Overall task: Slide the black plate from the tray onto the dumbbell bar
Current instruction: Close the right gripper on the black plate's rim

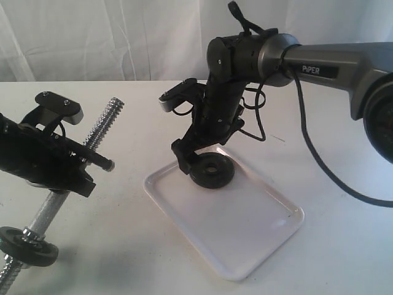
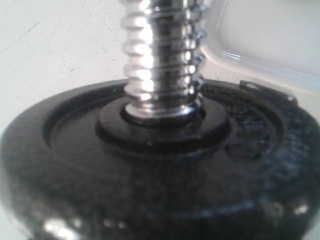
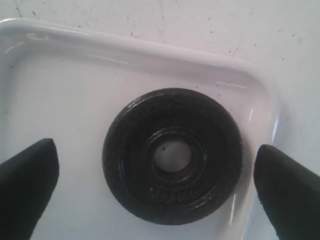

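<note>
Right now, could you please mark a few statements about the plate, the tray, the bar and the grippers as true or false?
1. The black plate lies flat in the tray. True.
2. The right gripper is shut on the black plate. False: it is open, with a finger on either side of the plate, neither touching it.
3. The dumbbell bar lies flat on the table. False: the left gripper holds it tilted.
4. Another black disc already sits on the dumbbell bar. True.

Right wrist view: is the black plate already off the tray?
No, the black plate lies flat on the tray, between the open jaws.
</note>
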